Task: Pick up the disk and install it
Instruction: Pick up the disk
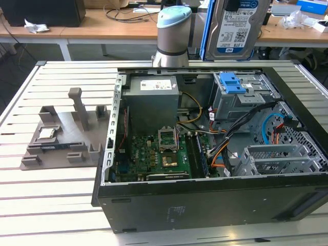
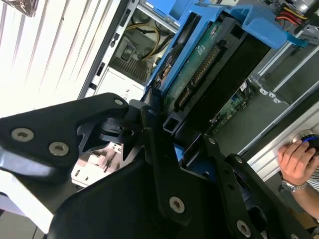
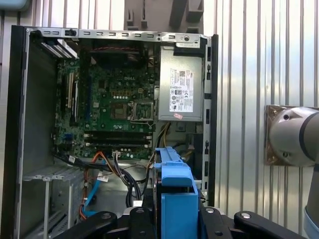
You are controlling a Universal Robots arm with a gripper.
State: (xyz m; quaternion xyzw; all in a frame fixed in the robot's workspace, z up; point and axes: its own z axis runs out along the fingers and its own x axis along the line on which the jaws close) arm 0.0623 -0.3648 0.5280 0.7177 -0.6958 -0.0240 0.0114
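**A:** Where is the disk (image 1: 234,31) right now?

**B:** At the top of the exterior view, right of centre. It is lifted clear above the open case (image 1: 179,207), over the far end where the drive cage (image 1: 251,97) sits. The claw (image 3: 175,219) is pinching it by the blue carrier frame, one finger on each side.

**A:** So it's up, not yet seated. What makes this step go well?

**B:** I'd say a steady grip with the carrier edges kept parallel to the cage rails, so nothing goes in skewed. The cables (image 1: 233,136) just beside the cage look like the main snag risk (they loop fairly high).

**A:** Give me the counts.

**B:** One disk and one claw. One case lies on the slatted surface (image 1: 61,205). One bare blue bracket (image 1: 232,82) sits on top of the cage. On the exterior view's left, one grey fixture (image 1: 77,138) carries one small square chip (image 1: 46,134). In the second wrist view, one person's hand (image 2: 296,159) rests beyond the case wall.
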